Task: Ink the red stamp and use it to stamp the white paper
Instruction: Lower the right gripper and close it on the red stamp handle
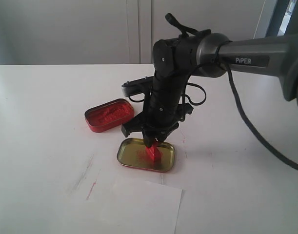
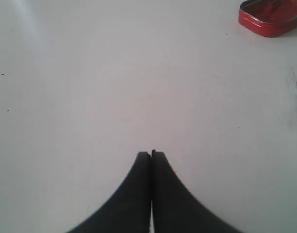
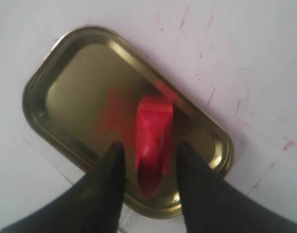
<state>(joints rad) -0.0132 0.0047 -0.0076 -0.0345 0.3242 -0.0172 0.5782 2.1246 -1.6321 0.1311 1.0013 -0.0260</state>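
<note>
The red stamp [image 3: 153, 145] stands in the gold-lined tin lid [image 3: 65, 87], with red ink smears around its base. My right gripper [image 3: 149, 150] is open, one finger on each side of the stamp's handle with a gap on both sides. In the exterior view the stamp [image 1: 153, 154] sits in the lid [image 1: 134, 158] under the right gripper [image 1: 151, 144]. The white paper [image 1: 139, 204] lies flat near the table's front edge, apart from the lid. My left gripper [image 2: 151, 154] is shut on nothing, over bare white table; it does not show in the exterior view.
The red rectangular tin of ink paste [image 1: 109, 115] lies open behind and left of the lid, also at a corner of the left wrist view as the red tin [image 2: 272, 18]. Red ink streaks [image 1: 92, 187] mark the table left of the paper. A black cable [image 1: 256, 131] hangs from the right arm.
</note>
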